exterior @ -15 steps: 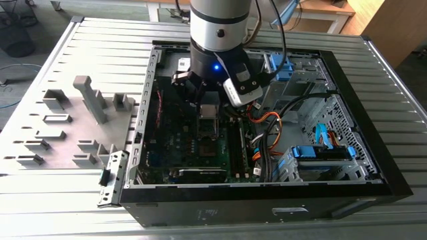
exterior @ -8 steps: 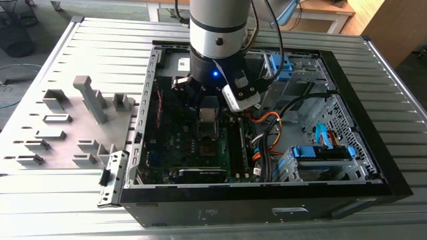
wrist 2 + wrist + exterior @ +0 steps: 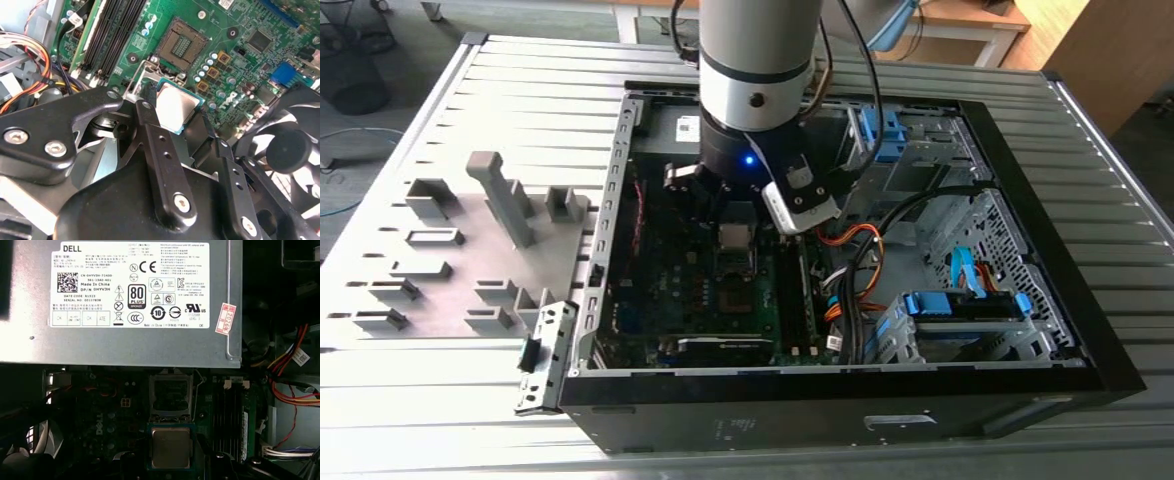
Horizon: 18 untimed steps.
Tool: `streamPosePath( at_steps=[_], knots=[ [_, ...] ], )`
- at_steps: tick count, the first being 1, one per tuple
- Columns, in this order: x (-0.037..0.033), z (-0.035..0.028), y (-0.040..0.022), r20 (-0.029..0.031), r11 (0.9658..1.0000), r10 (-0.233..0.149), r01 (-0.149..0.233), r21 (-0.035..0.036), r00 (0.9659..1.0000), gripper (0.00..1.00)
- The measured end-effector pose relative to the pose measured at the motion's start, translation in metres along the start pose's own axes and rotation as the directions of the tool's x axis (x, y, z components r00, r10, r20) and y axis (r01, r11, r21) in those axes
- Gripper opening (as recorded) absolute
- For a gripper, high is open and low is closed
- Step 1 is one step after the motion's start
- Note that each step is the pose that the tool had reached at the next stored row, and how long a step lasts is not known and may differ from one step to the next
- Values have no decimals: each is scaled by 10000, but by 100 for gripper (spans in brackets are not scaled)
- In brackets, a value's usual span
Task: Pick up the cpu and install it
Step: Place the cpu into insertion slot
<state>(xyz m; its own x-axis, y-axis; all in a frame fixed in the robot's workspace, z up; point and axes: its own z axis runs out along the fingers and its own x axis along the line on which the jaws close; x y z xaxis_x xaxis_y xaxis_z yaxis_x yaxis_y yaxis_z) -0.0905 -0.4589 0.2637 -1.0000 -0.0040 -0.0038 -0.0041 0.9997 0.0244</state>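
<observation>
Gripper (image 3: 735, 232) clamped on the cpu (image 3: 176, 107) by opposite edges, chip held flat above the motherboard (image 3: 235, 55) just beside the open socket (image 3: 182, 46); judged light, stiff, fragile underneath, so edge-hold only.

The arm (image 3: 754, 60) hangs upright, wrist down, its tool (image 3: 177, 117) clamped on the cpu (image 3: 171, 447).

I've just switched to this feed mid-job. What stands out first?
In the exterior view, the arm reaching down into the open computer case draws the eye. In the second wrist view, the gripper holds the cpu above the motherboard, short of the empty socket. In the first wrist view, the grey power supply lies beyond that socket.
</observation>
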Motion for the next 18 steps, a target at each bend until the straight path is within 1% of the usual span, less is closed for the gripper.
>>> streamPosePath(
  at_steps=[3,8,13,18],
  knots=[
    [0,38,-1,0,10000,18,-18,1,10000,47],
    [0,73,-2,0,10000,32,-32,1,10000,47],
    [1,130,-4,1,10000,74,-74,1,10000,47],
    [1,172,-22,1,10000,86,-86,2,10000,47]
  ],
)
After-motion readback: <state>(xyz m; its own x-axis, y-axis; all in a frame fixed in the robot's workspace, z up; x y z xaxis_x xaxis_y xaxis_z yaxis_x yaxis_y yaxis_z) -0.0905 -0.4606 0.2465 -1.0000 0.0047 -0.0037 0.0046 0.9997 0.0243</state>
